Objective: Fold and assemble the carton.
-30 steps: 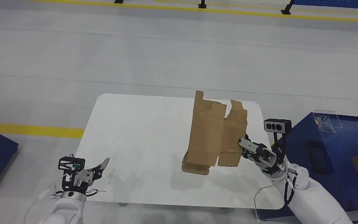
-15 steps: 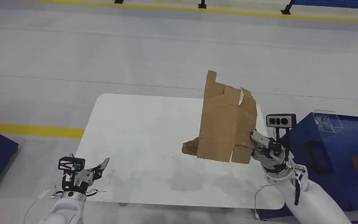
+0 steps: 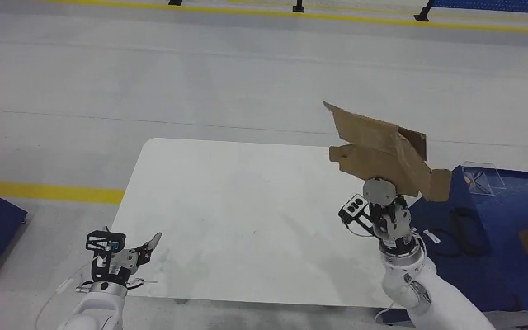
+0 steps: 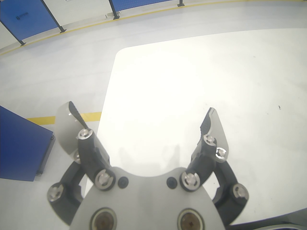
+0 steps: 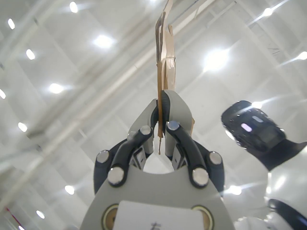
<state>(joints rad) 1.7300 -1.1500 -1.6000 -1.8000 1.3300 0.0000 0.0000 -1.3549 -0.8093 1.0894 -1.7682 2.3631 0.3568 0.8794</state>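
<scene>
A flattened brown carton (image 3: pixel 381 153) hangs in the air above the right side of the white table (image 3: pixel 239 214), tilted and lifted clear of the surface. My right gripper (image 3: pixel 383 190) is shut on its lower edge. In the right wrist view the carton (image 5: pixel 165 53) stands edge-on toward the ceiling, pinched in my right gripper (image 5: pixel 161 101). My left gripper (image 3: pixel 150 246) rests at the table's front left corner; in the left wrist view it (image 4: pixel 141 117) is open with nothing between its fingers.
A blue box (image 3: pixel 474 231) with a clear stand on it sits just off the table's right edge. A blue panel (image 4: pixel 19 144) stands on the floor past the table's left edge. Yellow floor lines run beside the table.
My right gripper has raised the carton off the table and swung it up and to the right, from near flat to tilted in the air. The left arm has not moved.
</scene>
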